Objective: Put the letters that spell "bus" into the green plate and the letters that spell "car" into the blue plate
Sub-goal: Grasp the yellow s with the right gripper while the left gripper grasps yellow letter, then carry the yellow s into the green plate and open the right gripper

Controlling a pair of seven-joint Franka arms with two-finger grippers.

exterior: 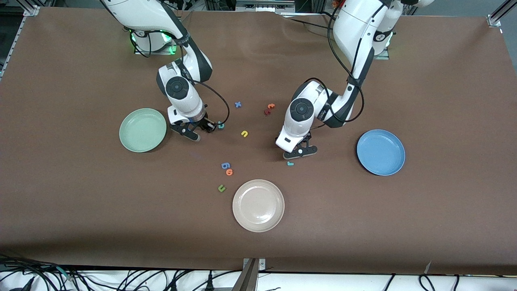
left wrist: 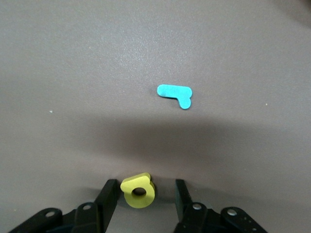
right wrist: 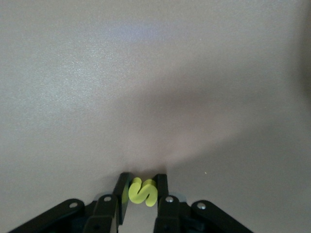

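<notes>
Beige-white plate [exterior: 258, 205], stray letters [exterior: 226, 169] nearby

A wide desk [exterior: 80, 226] covered in plain brown matting fills nearly the whole front view. Aluminium frame rails [exterior: 497, 16] (silver, bolted at the corners) edge it at the top. Black cables [exterior: 133, 281] trail over a white surface along the lower edge. Soft overhead light leaves faint sheen on the matting.

Front view: right gripper [exterior: 193, 130] and left gripper [exterior: 299, 151] fingers visible below their own wrists. Wrist views: gripper bodies cut off by the frame edge. Red letters [exterior: 268, 110] too small to read.
</notes>
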